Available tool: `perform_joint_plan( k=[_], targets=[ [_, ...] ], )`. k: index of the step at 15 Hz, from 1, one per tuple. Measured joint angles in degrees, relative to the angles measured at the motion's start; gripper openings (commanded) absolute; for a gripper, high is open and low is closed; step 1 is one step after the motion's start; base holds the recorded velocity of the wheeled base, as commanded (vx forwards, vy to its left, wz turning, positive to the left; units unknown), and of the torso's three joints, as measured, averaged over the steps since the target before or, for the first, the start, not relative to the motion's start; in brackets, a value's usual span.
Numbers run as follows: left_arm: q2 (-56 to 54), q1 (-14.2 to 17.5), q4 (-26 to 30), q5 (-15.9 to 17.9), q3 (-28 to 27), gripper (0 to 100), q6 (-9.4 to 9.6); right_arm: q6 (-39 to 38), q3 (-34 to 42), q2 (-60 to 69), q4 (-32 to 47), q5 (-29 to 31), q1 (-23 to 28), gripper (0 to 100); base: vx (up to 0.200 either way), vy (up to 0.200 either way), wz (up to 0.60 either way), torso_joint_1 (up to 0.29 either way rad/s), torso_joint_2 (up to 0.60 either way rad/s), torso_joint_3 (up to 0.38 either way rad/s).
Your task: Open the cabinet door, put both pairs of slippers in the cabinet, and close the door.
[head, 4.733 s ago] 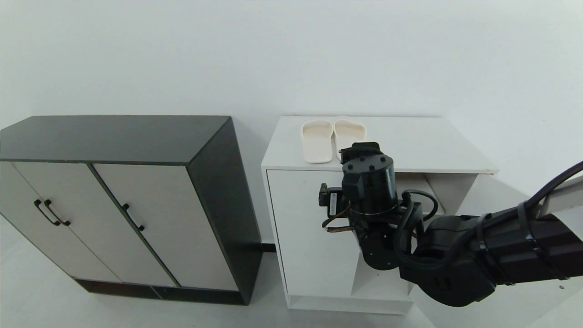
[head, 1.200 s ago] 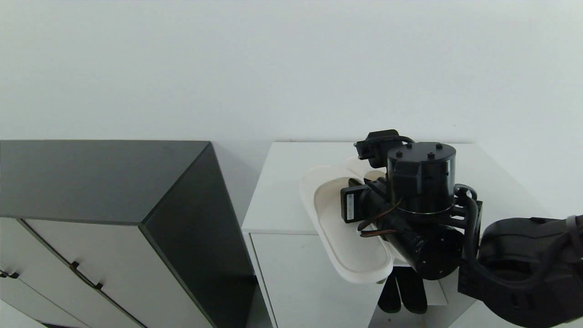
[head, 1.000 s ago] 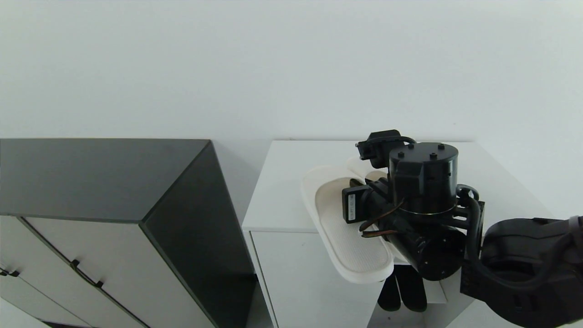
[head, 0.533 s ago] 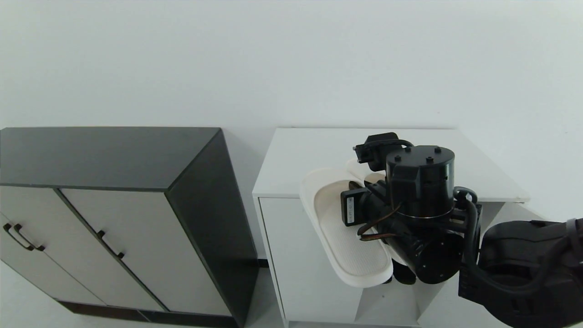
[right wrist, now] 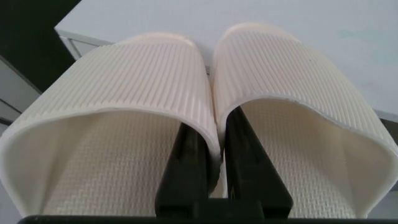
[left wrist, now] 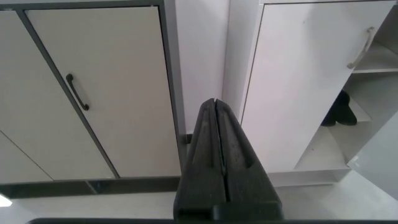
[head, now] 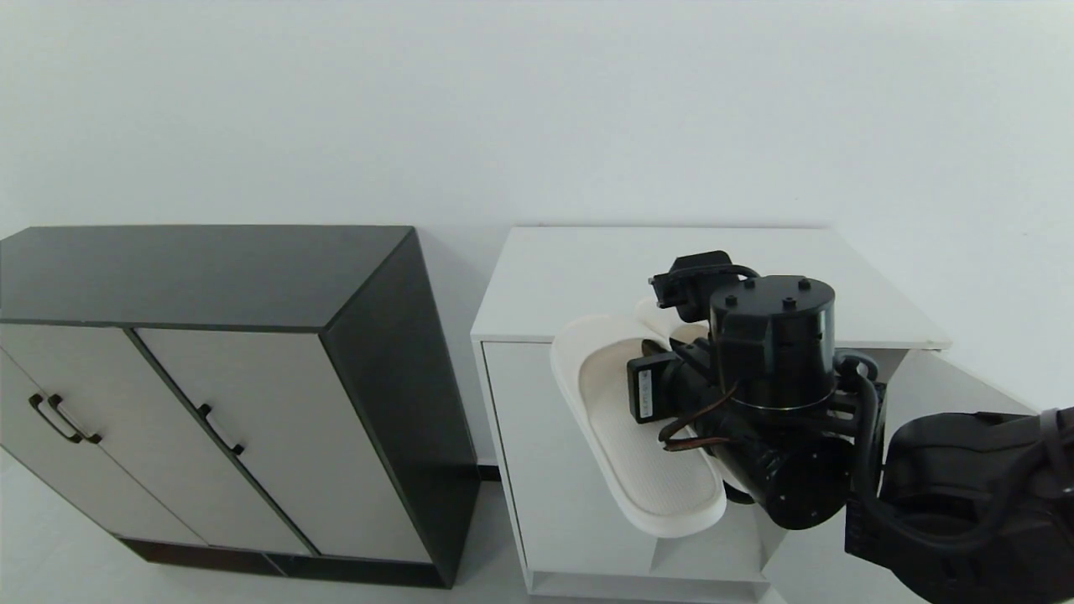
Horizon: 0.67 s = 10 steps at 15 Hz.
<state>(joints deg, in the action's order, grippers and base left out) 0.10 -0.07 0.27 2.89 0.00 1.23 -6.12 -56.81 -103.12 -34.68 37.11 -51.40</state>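
Right wrist view: slippers [right wrist: 143,81] in claw [right wrist: 214,132]

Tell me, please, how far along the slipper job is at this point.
Done: the white cabinet stands open on its right side, and what looks like a dark pair lies inside. In hand: the right hand grips the cream slippers by their inner edges, held clear of the cabinet top. Left: set this pair inside and shut the cabinet.

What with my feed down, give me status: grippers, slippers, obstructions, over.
Right gripper shut on cream slippers, held off white cabinet top. Left gripper shut, empty. Black pair already inside open compartment. Nothing seen blocking.
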Motion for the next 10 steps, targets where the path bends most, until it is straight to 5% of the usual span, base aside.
perform_joint_plan(
  k=[4,10],
  targets=[
    [0.0,0.0,0.0,0.0,0.0,0,0.02,0.0,0.0,0.1,0.0,0.0,0.1,0,0.000,0.000,0.00,0.000,0.00,0.000],
    [0.0,0.0,0.0,-0.2,0.0,0,0.38,0.2,0.7,0.8,0.0,-0.2,0.0,0,0.000,-0.200,0.00,0.003,0.00,0.002]
  ],
)
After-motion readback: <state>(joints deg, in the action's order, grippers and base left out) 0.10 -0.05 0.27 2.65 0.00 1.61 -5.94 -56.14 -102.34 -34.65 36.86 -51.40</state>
